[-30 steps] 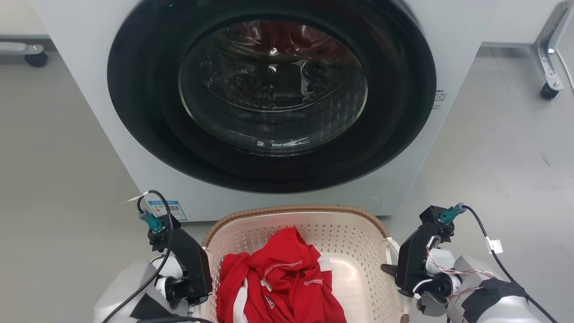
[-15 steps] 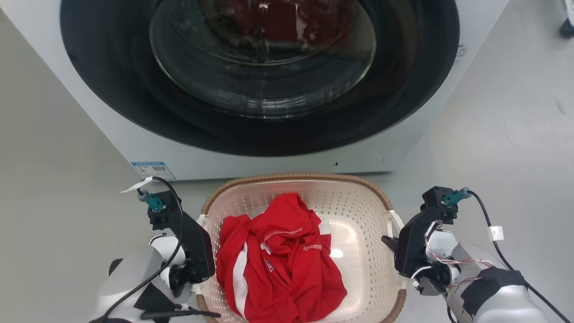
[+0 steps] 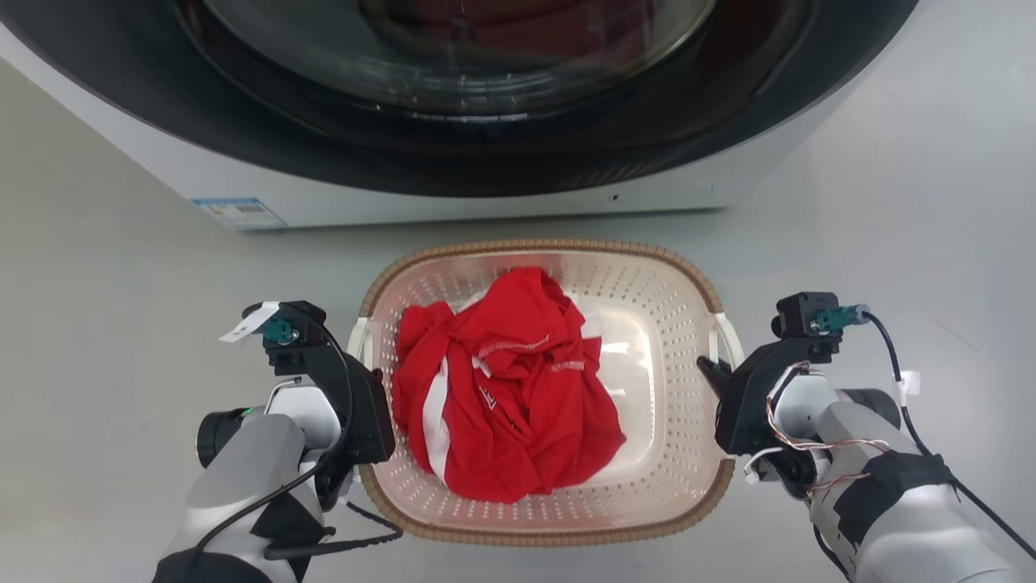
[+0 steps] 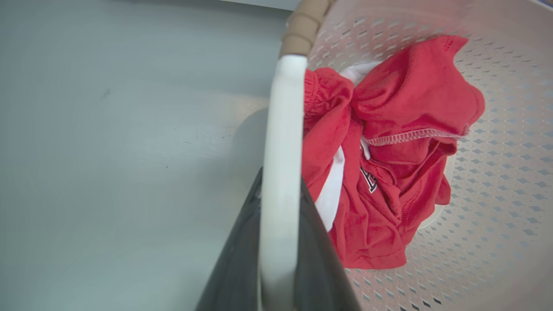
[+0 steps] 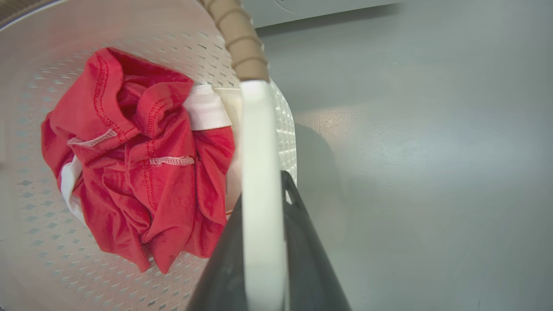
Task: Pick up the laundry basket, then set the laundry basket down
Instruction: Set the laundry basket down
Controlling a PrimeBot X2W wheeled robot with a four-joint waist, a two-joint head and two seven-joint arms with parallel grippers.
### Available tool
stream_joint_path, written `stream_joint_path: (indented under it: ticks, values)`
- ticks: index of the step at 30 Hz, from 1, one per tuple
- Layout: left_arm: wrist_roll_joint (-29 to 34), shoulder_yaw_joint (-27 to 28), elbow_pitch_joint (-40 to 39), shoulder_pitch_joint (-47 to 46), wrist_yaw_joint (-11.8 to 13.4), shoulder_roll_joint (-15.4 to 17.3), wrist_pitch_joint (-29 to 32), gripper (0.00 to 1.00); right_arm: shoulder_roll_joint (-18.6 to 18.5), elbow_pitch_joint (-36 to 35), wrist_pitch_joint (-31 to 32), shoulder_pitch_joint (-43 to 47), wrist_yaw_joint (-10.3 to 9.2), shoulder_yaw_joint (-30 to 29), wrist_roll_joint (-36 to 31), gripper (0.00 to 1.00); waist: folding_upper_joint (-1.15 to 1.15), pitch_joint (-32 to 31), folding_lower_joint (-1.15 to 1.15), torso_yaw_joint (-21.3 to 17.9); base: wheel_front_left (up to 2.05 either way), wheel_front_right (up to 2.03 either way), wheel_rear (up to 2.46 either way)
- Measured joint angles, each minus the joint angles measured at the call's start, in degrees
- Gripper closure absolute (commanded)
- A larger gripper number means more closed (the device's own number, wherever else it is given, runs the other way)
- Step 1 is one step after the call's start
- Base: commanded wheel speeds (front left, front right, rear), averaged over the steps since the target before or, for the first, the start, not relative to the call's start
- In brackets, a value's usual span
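The laundry basket [image 3: 542,245], cream and perforated with a brown woven rim, is in front of the washer with a crumpled red and white garment [image 3: 510,389] inside. My left gripper [image 3: 368,405] is shut on the basket's left white loop handle [image 4: 281,129], which runs between the dark fingers [image 4: 239,263]. On the other side, my right gripper [image 3: 716,393] is shut on the right handle [image 5: 259,142], pinched between its fingers [image 5: 304,246]. I cannot tell whether the basket's bottom touches the floor.
The white washer [image 3: 243,182] with its round dark glass door [image 3: 486,73] stands just beyond the basket, a strip of grey floor [image 3: 518,227] between them. Grey floor stretches to the left [image 3: 105,308] and right [image 3: 914,243].
The camera has tilted down: the washer has slid up the picture and the whole basket shows. Floor has appeared between basket and washer. Both grippers keep their hold on the handles.
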Motion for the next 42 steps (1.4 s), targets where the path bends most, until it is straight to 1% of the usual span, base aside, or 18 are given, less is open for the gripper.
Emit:
stream_joint_path:
  ticks: [5, 6, 12, 19, 28, 34, 42]
  values:
    - [0.8, -0.4, -0.5, -0.7, 0.8, 0.0, -4.5, 1.0, -0.3, -0.5, -4.7, -1.9, 0.0, 1.3, -2.6, 1.0, 0.0, 5.1, 0.0, 0.1, 0.0, 0.0, 0.0]
    - [0.8, -0.4, -0.5, -0.7, 0.8, 0.0, -4.5, 1.0, -0.3, -0.5, -4.7, -1.9, 0.0, 1.3, -2.6, 1.0, 0.0, 5.1, 0.0, 0.1, 0.0, 0.0, 0.0]
    - [1.9, -0.7, -0.6, -1.8, 1.4, -0.1, -7.9, 1.0, -0.4, 0.0, -9.0, -2.9, 0.0, 2.0, -4.0, 1.0, 0.0, 9.9, 0.0, 0.4, 0.0, 0.0, 0.0]
    - [1.8, -0.8, -0.3, -1.8, 1.5, -0.5, -10.4, 1.0, -0.3, 1.5, -12.1, -3.8, 0.02, 2.6, -5.2, 1.0, 0.0, 14.2, 0.0, 0.7, 0.0, 0.0, 0.0]
    - [1.7, -1.0, 0.0, -2.3, 1.5, -0.8, -12.1, 1.0, -0.3, 3.3, -14.4, -5.2, 0.34, 3.1, -6.1, 1.0, 0.0, 17.5, -0.01, 1.2, 0.0, 0.0, 0.0]
    - [1.2, -2.3, -0.9, -3.2, 1.4, -0.7, -13.0, 1.0, -0.3, 4.5, -15.6, -6.9, 0.38, 3.0, -6.1, 1.0, 0.0, 19.3, -0.01, 1.2, 0.0, 0.0, 0.0]
    - [-0.8, -3.8, -1.7, -3.2, 1.4, -0.7, -13.6, 1.0, -0.3, 6.0, -17.1, -7.4, 0.49, 3.4, -6.6, 1.0, 0.0, 20.1, -0.02, 1.0, 0.0, 0.0, 0.0]
